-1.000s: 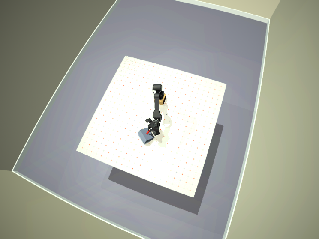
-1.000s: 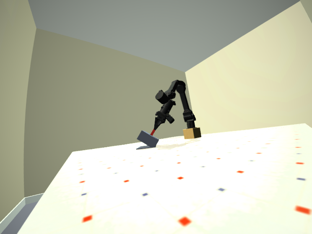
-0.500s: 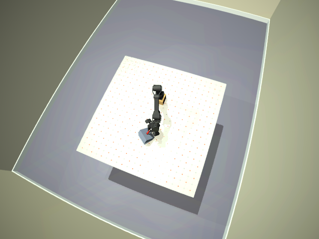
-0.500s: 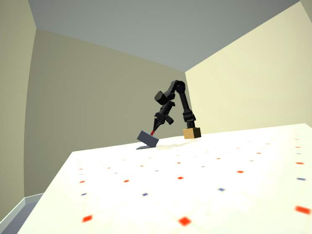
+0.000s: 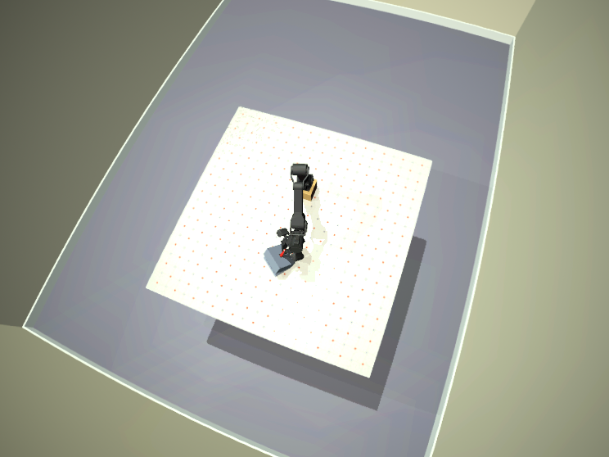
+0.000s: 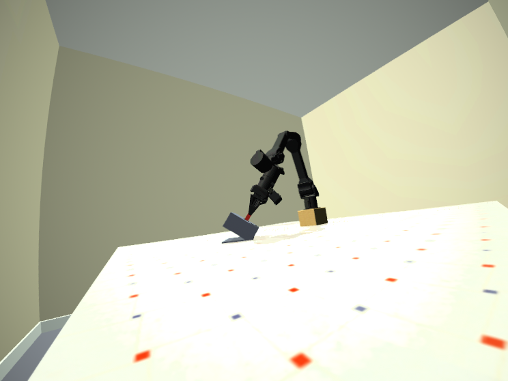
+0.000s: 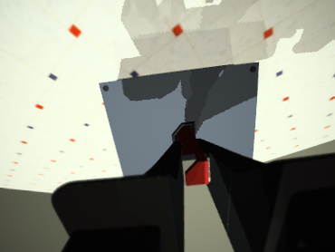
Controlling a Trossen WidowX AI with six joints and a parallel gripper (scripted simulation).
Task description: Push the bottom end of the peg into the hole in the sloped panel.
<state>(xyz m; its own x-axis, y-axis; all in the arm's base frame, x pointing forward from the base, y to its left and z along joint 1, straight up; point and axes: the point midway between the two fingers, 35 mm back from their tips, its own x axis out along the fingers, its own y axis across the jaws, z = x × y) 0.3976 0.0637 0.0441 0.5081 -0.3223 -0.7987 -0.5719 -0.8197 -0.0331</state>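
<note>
The red peg has flat sides and tilts with my gripper. The gripper is shut on the peg, close above the face of the sloped blue-grey panel. In the wrist view the peg's lower end is inside the dark-rimmed outline of the hole. A short red length shows between the fingertips and the panel in the exterior view. How deep the peg sits is hidden.
The arm's tan base block stands behind the panel on the dotted white table. The panel's thin base plate lies on the table. The arm's shadow crosses the panel face.
</note>
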